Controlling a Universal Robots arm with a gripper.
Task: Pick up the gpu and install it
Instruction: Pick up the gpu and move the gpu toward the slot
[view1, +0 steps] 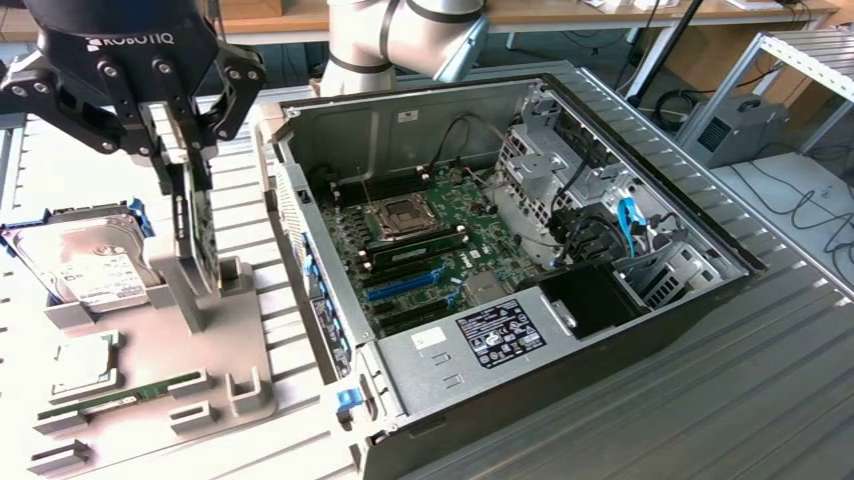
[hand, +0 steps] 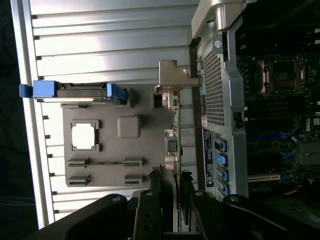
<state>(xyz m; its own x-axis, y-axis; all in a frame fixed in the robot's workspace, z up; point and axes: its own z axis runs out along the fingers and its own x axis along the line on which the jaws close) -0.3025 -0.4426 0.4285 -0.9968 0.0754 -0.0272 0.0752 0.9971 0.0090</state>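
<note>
At the exterior view's left the hard drive stood in the grey holder, near the gpu, which hung from the claw, clear of its own slot there. The claw, mostly closed, pinched the card's top edge from both sides. So high and narrow a hold could have let the card swing. Toward the exterior view's right, the open computer case had a wall just beside the holder. The card's bracket might have caught it, or met the motherboard askew.
</note>
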